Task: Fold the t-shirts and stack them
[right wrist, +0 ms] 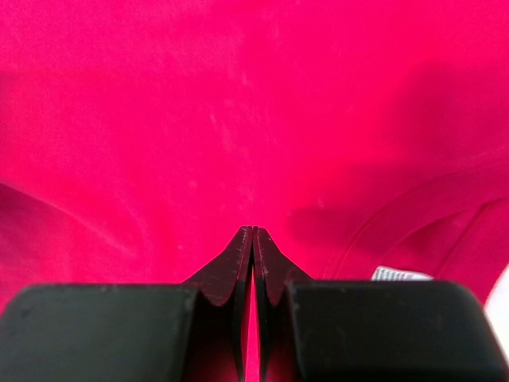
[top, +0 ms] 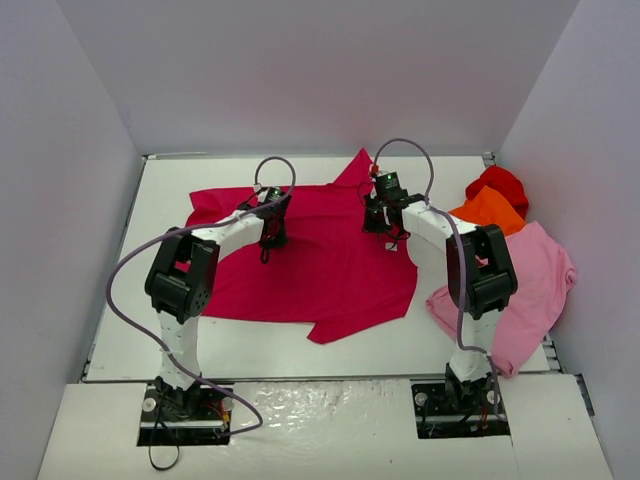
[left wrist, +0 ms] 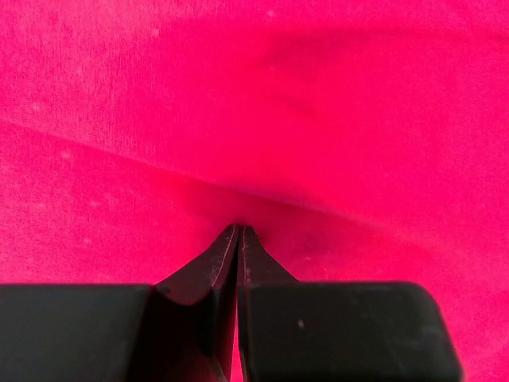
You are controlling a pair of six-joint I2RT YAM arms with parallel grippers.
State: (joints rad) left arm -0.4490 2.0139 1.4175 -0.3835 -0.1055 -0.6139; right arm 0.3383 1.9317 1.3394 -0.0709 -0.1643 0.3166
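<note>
White table (top: 170, 180), rumpled raspberry-red t-shirt (top: 330, 270) spread flat, neck tag (right wrist: 402, 274) showing. Left gripper (left wrist: 240, 229) and right gripper (right wrist: 252, 231) both clamped tight on it.

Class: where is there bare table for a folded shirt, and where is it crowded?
Bare table lies between the left wall and the raspberry-red shirt, and along the near edge before it. The right side is crowded: pink shirt, orange shirt, bright red shirt.

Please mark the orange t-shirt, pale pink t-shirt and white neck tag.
orange t-shirt (top: 490, 209), top view, middle
pale pink t-shirt (top: 538, 272), top view, body
white neck tag (right wrist: 402, 274), right wrist view, middle
</note>
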